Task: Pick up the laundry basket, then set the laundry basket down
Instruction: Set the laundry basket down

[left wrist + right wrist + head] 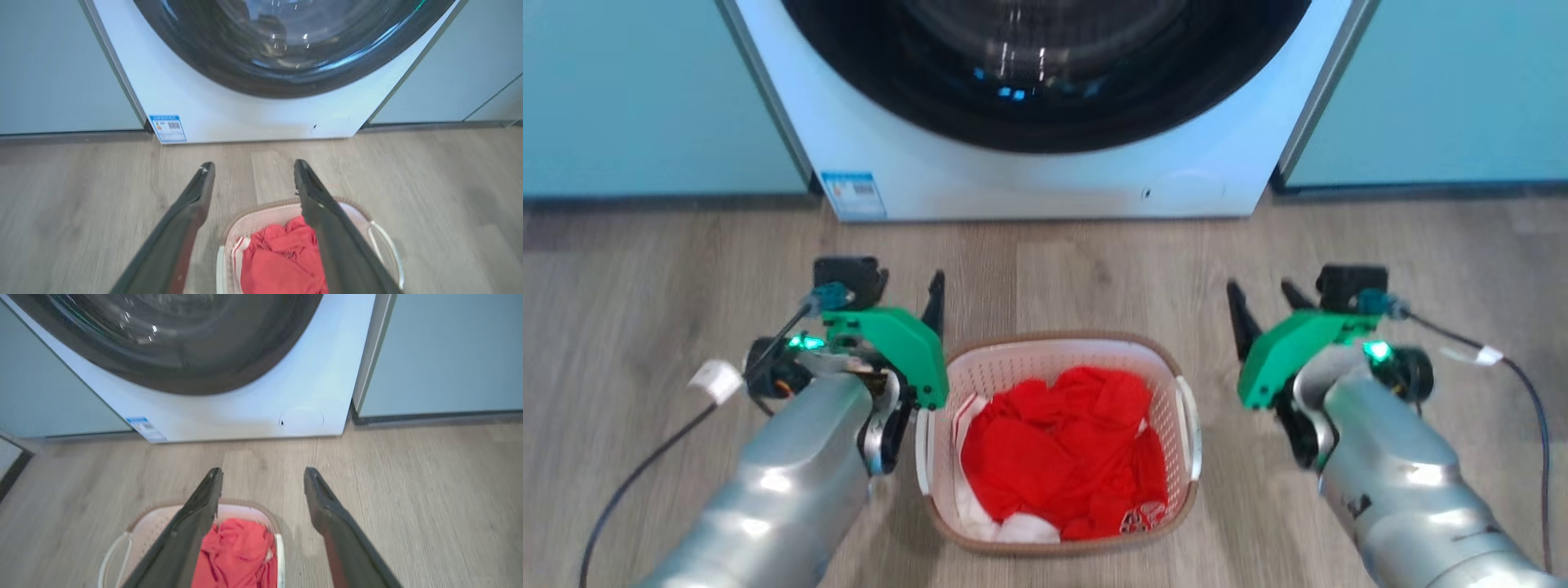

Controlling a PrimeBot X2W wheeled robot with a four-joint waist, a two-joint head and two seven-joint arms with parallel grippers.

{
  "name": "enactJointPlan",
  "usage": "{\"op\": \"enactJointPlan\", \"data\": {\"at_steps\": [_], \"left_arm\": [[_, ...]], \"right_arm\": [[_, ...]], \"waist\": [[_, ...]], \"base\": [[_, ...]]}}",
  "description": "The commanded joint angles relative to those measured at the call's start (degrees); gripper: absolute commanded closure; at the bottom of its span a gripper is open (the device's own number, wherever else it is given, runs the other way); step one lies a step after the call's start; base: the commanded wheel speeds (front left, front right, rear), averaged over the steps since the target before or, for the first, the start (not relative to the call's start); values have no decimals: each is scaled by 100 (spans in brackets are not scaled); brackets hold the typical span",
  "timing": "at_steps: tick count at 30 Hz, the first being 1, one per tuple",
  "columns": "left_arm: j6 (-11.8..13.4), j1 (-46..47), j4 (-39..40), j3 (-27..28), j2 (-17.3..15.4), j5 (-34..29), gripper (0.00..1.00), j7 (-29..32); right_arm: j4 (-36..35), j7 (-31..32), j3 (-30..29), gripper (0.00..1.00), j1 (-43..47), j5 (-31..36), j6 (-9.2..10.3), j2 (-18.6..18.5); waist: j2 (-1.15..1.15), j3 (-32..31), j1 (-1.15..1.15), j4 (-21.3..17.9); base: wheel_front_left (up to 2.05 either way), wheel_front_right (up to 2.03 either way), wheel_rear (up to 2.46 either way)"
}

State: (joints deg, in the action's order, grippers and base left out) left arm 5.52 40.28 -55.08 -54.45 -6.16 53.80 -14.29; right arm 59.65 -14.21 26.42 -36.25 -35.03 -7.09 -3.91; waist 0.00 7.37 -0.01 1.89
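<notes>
The laundry basket (1013,366) stands on the wooden floor between my two arms, white perforated walls under a brown rim, a white handle (1194,433) on each side. Red clothing (1062,449) fills it, with some white fabric at the front. My left gripper (908,296) hovers open beside the basket's left far corner, touching nothing. My right gripper (1267,306) is open too, a short way off the basket's right side. In the left wrist view the open gripper (254,165) is above the basket (261,216); in the right wrist view the open gripper (263,471) stands above the basket's (163,518) right edge.
A white front-loading washing machine (1045,184) with a dark round door stands just beyond the basket. Teal cabinet fronts (645,98) flank it on both sides. Black cables (1531,408) trail from both wrists over the floor.
</notes>
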Motion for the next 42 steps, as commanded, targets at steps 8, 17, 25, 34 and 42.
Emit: {"op": "enactJointPlan", "data": {"at_steps": [8,17,25,34,42], "left_arm": [[403,-1405,2931,2557,-278,-2444,0,-70],[-266,-2784,4755,4134,275,-3738,0,-70],[-297,-3530,5148,4098,325,-4401,0,-71],[19,-3902,5055,3936,327,-4418,0,-71],[-71,-3919,4783,3820,327,-4333,0,-71]], "right_arm": [[-2409,-77,-1098,0,846,1070,-40,102],[-4299,-78,-1352,0,1834,1309,-40,102],[-5066,-78,-1686,0,2719,1811,-40,103],[-5050,-78,-2026,0,3286,1999,-40,103],[-5184,-79,-1984,0,3368,2200,-40,103]], "waist": [[0,-626,1,-120],[0,-817,1,-117],[0,-912,1,-138],[0,-972,1,-194],[0,-1017,1,-190]], "base": [[0,0,0],[0,0,0],[0,0,0],[0,0,0],[0,0,0]]}}
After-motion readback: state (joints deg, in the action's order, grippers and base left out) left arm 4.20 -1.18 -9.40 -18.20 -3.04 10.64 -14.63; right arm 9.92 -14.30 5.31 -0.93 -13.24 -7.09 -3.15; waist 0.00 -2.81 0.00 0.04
